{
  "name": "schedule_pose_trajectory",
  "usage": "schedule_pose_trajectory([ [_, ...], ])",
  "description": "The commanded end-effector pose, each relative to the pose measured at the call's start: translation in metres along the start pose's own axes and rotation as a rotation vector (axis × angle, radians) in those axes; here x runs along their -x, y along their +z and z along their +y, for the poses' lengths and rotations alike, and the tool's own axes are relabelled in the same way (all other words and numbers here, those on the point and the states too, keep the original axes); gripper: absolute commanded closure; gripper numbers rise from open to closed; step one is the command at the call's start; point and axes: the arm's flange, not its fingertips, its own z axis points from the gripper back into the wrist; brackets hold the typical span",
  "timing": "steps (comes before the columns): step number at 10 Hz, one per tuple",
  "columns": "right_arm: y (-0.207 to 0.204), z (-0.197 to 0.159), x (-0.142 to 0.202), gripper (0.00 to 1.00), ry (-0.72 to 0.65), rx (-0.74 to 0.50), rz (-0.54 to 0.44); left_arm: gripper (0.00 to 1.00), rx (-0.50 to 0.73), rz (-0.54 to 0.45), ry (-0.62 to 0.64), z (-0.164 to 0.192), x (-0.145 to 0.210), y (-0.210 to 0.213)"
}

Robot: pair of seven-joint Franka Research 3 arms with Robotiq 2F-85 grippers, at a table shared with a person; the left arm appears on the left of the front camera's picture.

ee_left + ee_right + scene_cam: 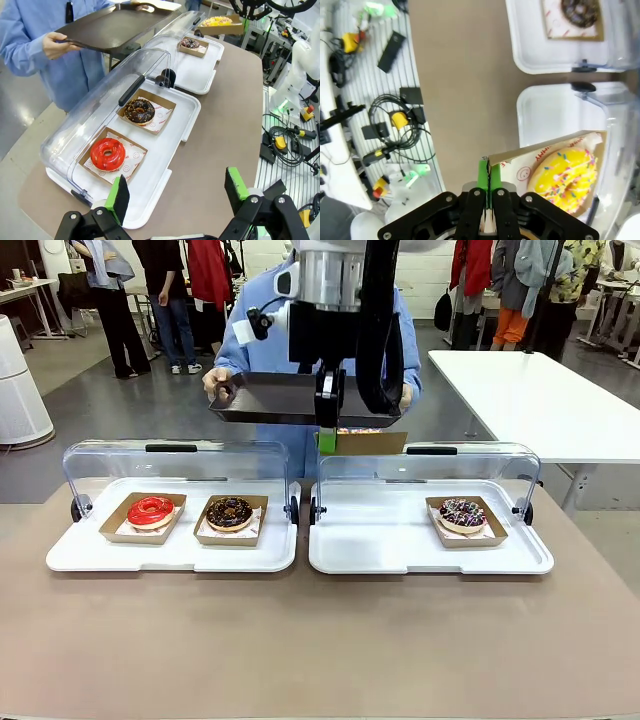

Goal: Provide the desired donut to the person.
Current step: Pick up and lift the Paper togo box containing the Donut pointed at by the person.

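Your right gripper (327, 439) is pinching the carton (372, 443) of the yellow donut (565, 175), hanging at five o'clock under the person's (30, 35) serving tray (270, 400). You're mid-delivery, so the next move is probably lifting it up onto that tray.

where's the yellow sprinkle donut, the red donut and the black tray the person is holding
yellow sprinkle donut (547, 184), right wrist view, icing beside the hole
red donut (95, 156), left wrist view, glazed ring
black tray (117, 27), left wrist view, flat top surface
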Motion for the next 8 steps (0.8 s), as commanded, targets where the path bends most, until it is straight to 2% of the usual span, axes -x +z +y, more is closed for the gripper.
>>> schedule_pose_trajectory([
  [1,0.023,-0.011,-0.013,1.0,-0.022,0.039,0.037,0.0,0.005,-0.019,-0.007,0.0,-0.001,0.001],
  [5,0.061,-0.033,-0.029,1.0,-0.002,0.071,0.082,0.0,0.005,-0.019,-0.007,0.0,-0.001,0.001],
  [7,0.059,-0.039,-0.03,1.0,0.027,0.067,0.087,0.0,0.005,-0.019,-0.007,0.0,-0.001,0.001],
  [8,0.054,-0.03,-0.014,1.0,0.002,0.07,0.063,0.0,0.005,-0.019,-0.007,0.0,-0.001,0.001],
])
